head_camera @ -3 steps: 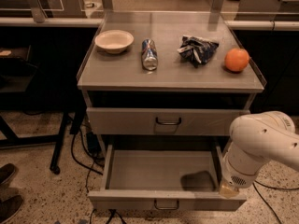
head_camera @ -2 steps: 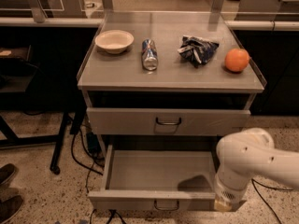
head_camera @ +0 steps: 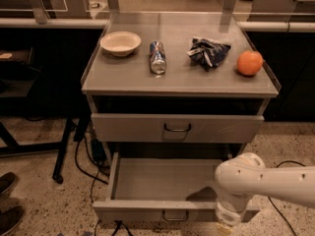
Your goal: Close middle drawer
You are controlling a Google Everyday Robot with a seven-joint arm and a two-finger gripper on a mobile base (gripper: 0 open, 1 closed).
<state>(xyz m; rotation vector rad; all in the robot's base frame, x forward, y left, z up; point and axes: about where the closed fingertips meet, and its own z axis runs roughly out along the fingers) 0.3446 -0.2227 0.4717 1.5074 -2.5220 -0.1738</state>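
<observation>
The middle drawer (head_camera: 142,211) stands pulled out towards me, low in the cabinet. Its grey inside is bare, and a small wire handle (head_camera: 175,215) sits at the centre of its front. My white arm (head_camera: 266,181) comes in from the right. My gripper (head_camera: 225,225) points down at the right part of the drawer's front edge, at the bottom of the view, and partly covers that front.
The drawer above (head_camera: 138,128) is shut. On the cabinet top (head_camera: 128,80) are a bowl (head_camera: 120,43), a lying can (head_camera: 157,57), a crumpled bag (head_camera: 208,52) and an orange (head_camera: 250,63). Cables (head_camera: 93,156) and a black stand leg (head_camera: 64,146) are at left, shoes (head_camera: 7,200) at far left.
My arm has moved down, to the right part of the drawer's front edge. The drawer stays open about as far as before.
</observation>
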